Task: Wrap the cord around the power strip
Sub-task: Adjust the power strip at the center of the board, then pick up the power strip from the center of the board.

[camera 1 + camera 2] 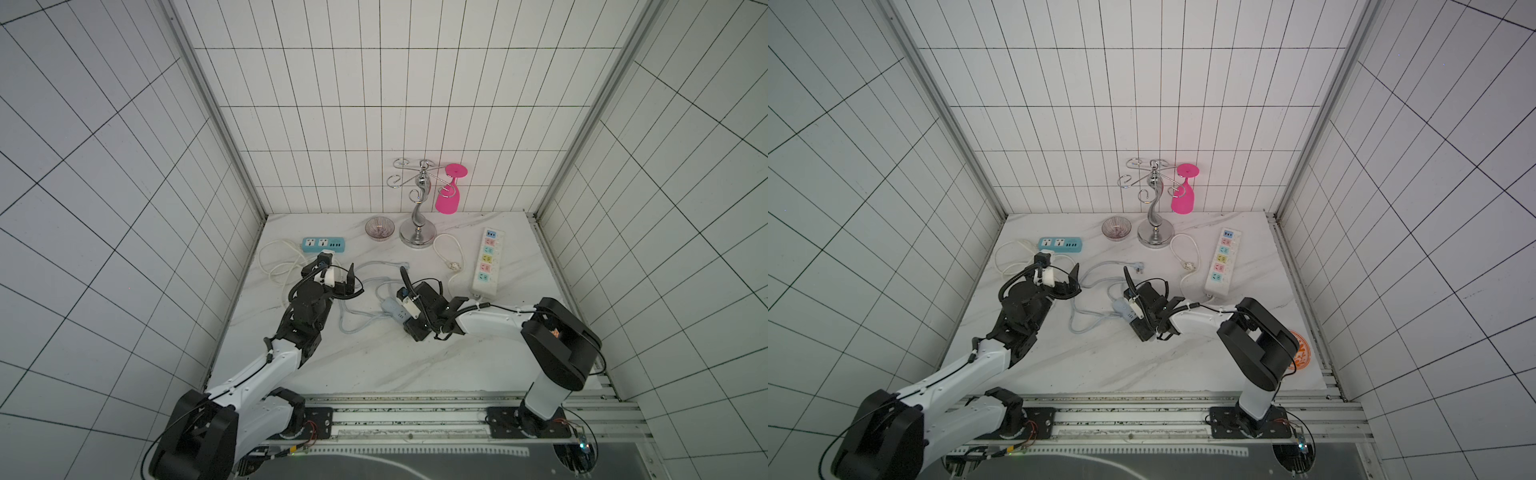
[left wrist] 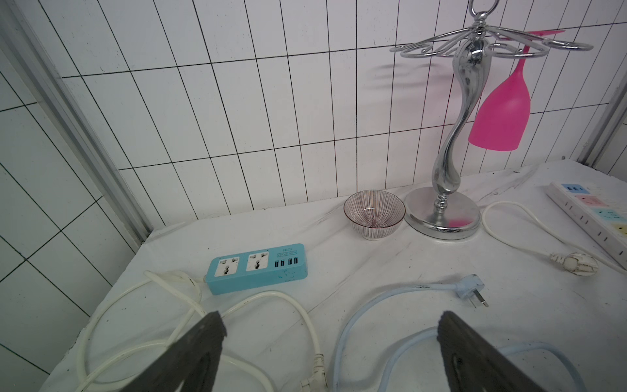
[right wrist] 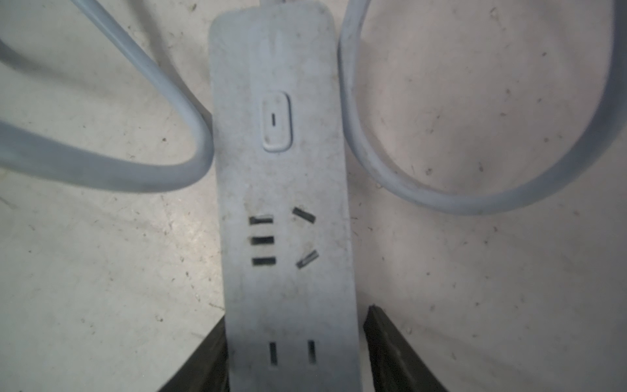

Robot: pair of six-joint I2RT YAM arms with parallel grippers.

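On tabletop [image 1: 374,353]: strip [image 3: 278,169] flat, cord [image 3: 475,203] loose, unwrapped.
Right tool [image 3: 295,317]: straddles strip, released.
Left tool [image 2: 332,325]: released, empty.
Next: likely pin strip, grab cord.

Table [image 1: 374,365], perhaps marble, bears power strip [image 3: 305,163], cord [image 3: 101,173]; bowl [image 1: 380,228]; rack [image 1: 417,237].

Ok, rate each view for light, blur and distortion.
Both top views: evenly lit, sharp, walls splayed by the wide lens, a pink tint on the tiles by the pink glass. Left wrist view: crisp, the glass stand throws soft shadows on the wall. Right wrist view: dim and soft, the power strip and cord slightly blurred.
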